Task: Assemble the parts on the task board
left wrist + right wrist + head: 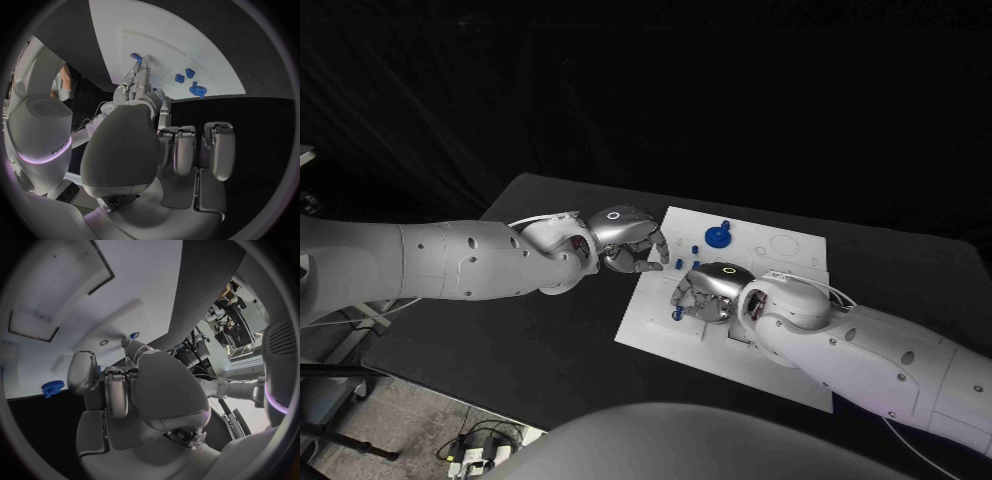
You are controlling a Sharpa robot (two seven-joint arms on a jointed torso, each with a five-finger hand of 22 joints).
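My right robot hand (pixel 705 293) pinched a small blue plastic part (pixel 676 313) over the white task board (pixel 783 262); light, stiff, best gripped by its sides. My left robot hand (pixel 626 240), at ten o'clock, partly open, held nothing.

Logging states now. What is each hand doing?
Left hand: fingers curled, holding nothing.
Right hand: cannot be told; a blue part sits at its fingers.

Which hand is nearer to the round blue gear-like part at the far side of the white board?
Left. The left hand sits at the board's edge, short of the gear-like part; the right hand is farther, over the board's middle.
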